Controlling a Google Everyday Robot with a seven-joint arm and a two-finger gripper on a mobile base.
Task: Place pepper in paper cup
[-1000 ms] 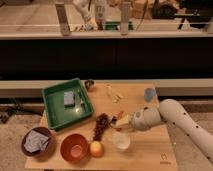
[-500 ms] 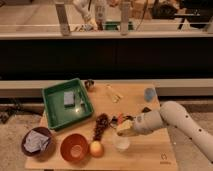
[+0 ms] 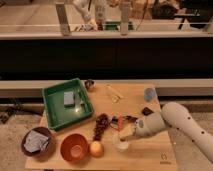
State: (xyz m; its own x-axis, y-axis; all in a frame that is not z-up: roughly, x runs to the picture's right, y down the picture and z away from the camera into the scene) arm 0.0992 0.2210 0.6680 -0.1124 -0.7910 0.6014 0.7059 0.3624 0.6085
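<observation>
My gripper is at the end of the white arm that comes in from the right. It hangs just over the small whitish paper cup near the table's front edge. It is shut on the slender red-orange pepper, whose end sticks out at the gripper's upper left. The cup stands upright between the round orange-yellow fruit and the arm, and the fingers partly hide its rim.
A dark red grape-like bunch lies just left of the gripper. An orange bowl and a dark bowl with a grey cloth stand front left. A green tray holds a sponge. A light blue cup stands back right.
My gripper has moved a little toward the table's front and is now shut, just over the paper cup.
</observation>
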